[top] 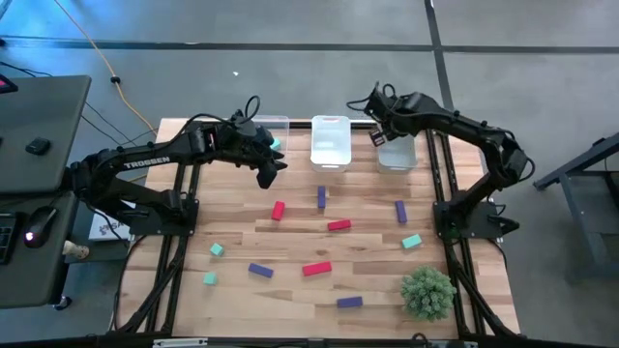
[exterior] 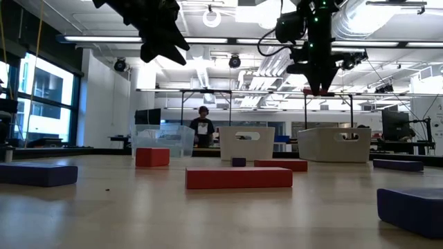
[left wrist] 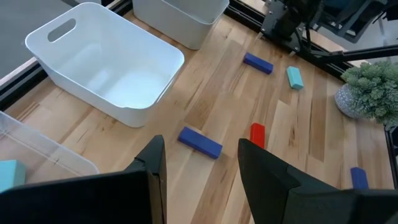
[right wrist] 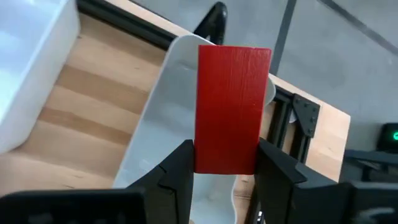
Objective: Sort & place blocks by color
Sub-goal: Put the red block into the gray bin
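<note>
The right gripper [right wrist: 224, 163] pinched a red block [right wrist: 232, 106] above the right bin [top: 397, 155], apparently to drop it; the left gripper [left wrist: 202, 163] hung spread, empty.

We see even, bright lighting from ceiling strip lights [exterior: 387, 43] in the low view. Shadows on the table [top: 290, 246] are soft. In the low view the nearest purple block [exterior: 414, 209] is blurred; windows [exterior: 48, 97] glare.

White lettering reading "TROSSEN" is showing along the left arm [top: 145, 161], on the link leading toward its gripper. No other text is showing clearly enough to read.
</note>
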`<state>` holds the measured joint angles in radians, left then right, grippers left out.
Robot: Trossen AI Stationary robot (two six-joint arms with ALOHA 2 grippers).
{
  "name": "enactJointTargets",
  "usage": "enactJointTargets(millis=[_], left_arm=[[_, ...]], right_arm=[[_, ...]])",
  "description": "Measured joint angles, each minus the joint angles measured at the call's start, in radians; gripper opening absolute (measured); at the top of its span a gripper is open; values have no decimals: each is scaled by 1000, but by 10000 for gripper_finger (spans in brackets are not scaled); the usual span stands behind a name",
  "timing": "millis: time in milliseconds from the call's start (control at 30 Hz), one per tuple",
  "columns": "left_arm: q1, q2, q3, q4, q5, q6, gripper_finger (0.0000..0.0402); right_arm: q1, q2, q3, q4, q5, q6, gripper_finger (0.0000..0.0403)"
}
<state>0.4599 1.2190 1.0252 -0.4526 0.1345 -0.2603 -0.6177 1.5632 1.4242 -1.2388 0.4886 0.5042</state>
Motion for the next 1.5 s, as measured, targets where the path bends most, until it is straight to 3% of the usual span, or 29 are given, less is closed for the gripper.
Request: enactJointTargets(millis=[133,367,1200,1500], left_arm=[[0,0,0,0,0,0,117],[0,0,0,0,0,1,117],[0,0,0,0,0,1,117],[0,0,0,0,0,1,117]], right_arm=[[-58,2,-21,23,-72,-27,114],[-117,3,-177,142,-223,-60,114],[-227,3,-459,444,-440,-49,114],[-243,2,-492,475,-513,-16,114]])
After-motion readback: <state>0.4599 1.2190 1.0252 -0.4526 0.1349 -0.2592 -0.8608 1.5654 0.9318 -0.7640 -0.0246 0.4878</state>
